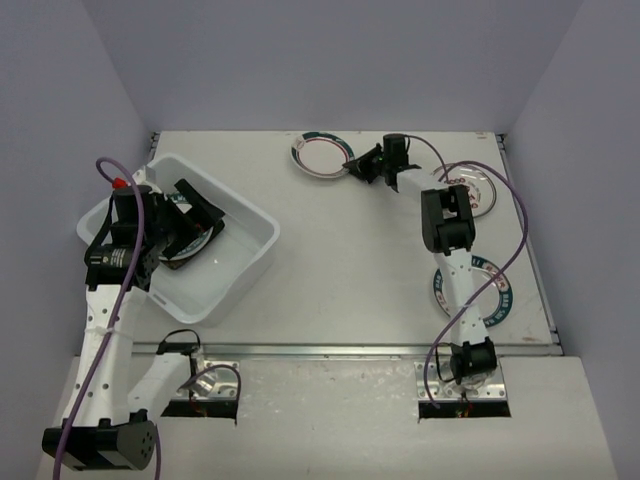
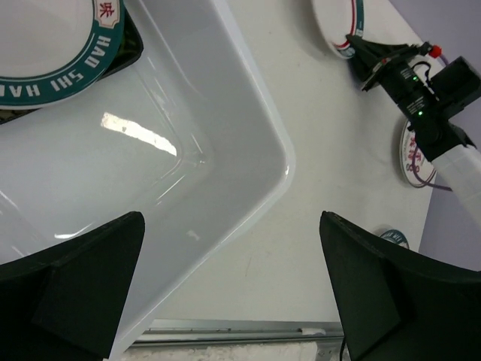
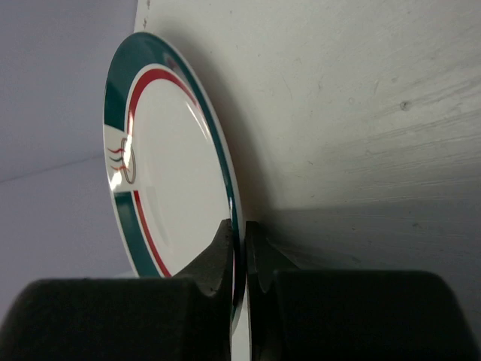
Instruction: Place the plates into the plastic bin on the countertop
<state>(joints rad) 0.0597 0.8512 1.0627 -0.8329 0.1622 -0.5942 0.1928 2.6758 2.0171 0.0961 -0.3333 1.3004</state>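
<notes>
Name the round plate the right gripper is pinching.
The far-edge plate, its rim clamped by the right gripper; the two plates along the right side lie untouched.

Plain pale-lilac walls point(image 1: 330, 60) behind and at both sides

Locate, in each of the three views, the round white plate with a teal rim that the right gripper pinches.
Top external: the round white teal-rimmed plate lies far centre on the off-white countertop.
Left wrist: top right, partly cut off.
Right wrist: left of centre, seen nearly edge-on.
Shared landmark: the black right gripper, shut on its rim.
</notes>
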